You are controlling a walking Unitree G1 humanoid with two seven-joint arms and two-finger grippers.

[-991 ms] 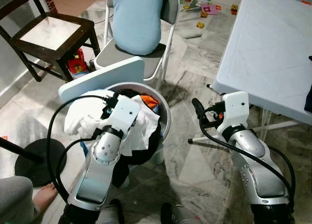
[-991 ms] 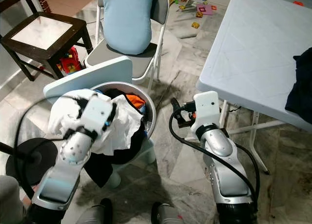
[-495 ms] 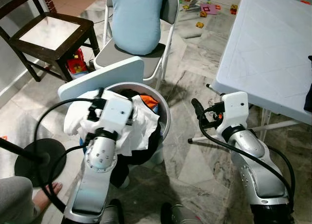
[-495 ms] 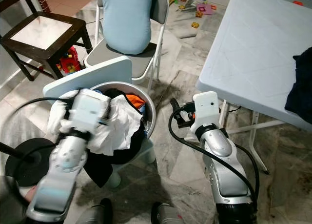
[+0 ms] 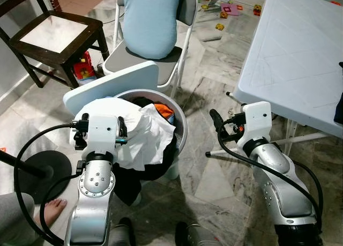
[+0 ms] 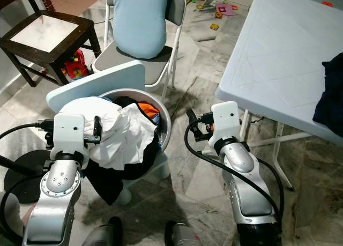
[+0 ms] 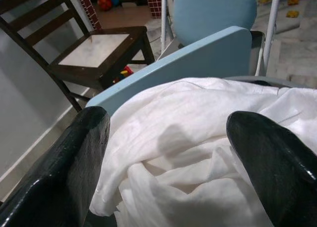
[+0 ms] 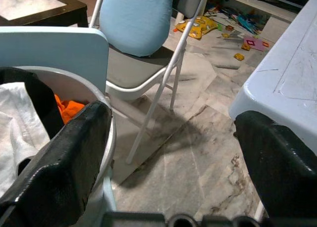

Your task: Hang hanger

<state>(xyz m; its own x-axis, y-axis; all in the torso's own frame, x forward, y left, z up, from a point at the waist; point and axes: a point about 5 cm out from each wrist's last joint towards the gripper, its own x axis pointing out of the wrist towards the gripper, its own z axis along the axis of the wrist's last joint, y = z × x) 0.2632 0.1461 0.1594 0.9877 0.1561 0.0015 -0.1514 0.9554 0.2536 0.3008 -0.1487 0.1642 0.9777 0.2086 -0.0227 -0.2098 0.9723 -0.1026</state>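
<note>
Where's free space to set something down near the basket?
White table top is mostly bare, dark cloth at its far right edge. Floor between laundry basket and table leg is open. Basket is heaped; folding chair seat holds a blue cushion.

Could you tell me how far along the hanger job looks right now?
Nothing looks done: no hanger can be made out. In hand: the open left gripper faces the white cloth heaped in the laundry basket. The right gripper is open and holds nothing. Finding and hanging a hanger remains.

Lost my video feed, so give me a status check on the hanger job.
Left tool open, over white garment in laundry basket. Right tool open, holding nothing, between basket and white table. No hanger visible.
</note>
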